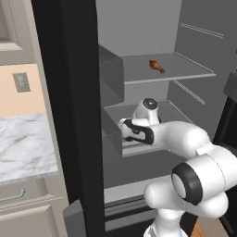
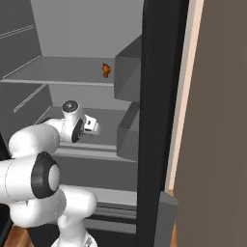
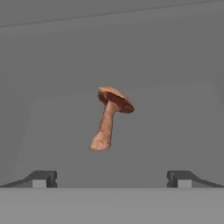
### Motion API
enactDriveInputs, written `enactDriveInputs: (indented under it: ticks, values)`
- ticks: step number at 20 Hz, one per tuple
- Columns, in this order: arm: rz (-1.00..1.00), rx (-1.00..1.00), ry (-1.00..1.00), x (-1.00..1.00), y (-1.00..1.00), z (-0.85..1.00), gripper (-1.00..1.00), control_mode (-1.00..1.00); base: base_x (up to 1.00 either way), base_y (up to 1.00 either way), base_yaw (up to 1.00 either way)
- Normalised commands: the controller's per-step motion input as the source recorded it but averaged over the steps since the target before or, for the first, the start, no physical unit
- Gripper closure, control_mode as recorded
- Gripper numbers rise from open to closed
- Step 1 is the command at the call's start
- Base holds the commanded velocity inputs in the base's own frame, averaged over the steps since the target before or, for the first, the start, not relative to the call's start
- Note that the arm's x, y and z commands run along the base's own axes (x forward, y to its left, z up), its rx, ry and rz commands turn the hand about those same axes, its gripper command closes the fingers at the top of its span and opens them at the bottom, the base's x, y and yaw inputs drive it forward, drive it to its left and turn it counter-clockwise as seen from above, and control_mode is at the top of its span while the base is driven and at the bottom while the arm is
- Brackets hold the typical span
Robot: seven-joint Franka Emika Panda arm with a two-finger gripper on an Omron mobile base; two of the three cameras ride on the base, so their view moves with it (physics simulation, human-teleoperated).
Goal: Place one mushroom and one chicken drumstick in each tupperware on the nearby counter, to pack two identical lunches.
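Hand view: the mushroom (image 3: 109, 118) lies on a grey shelf floor (image 3: 175, 131), ahead of the gripper (image 3: 111, 178) and roughly centred between its two fingertips (image 3: 43, 178). The cap points up and right in this view; the pale stem runs down and left. The fingertips stand wide apart, one at each lower corner, and neither touches the mushroom. Nothing is held.

Left base view: the arm (image 1: 185, 139) reaches forward from the lower right into an open fridge (image 1: 139, 28) with a grey interior. The wrist sits over the lower shelf (image 1: 171, 109), its end pointing into the cabinet. The gripper itself is visible at the end of the arm here. On the upper shelf (image 1: 194, 69), well above the wrist, lies a small orange-brown drumstick (image 1: 157, 66), near the middle of that shelf. The dark fridge door (image 1: 69, 115) stands to the left. Further left is the counter (image 1: 23, 148), white marble with grey veins, over beige cabinets with a metal handle (image 1: 11, 196).

Right base view: the arm (image 2: 34, 140) rises from the lower left and the wrist sits over the same lower shelf (image 2: 103, 118). The drumstick (image 2: 105, 70) rests on the upper shelf (image 2: 58, 72), towards its right end, beside a grey box-shaped bin (image 2: 128, 72).
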Motion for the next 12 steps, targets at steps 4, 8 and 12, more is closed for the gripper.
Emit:
enactDriveInputs:
  ticks: [4,8,12]
  values:
    - [-0.03,0.00,0.04,0.47,0.09,-0.27,-1.00,-1.00,0.00,0.00,0.00]
    - [-0.03,0.00,0.03,0.53,0.13,-0.29,-1.00,-1.00,0.00,0.00,0.00]
    - [-0.03,0.00,0.02,0.53,0.11,-0.30,-1.00,-1.00,0.00,0.00,0.00]
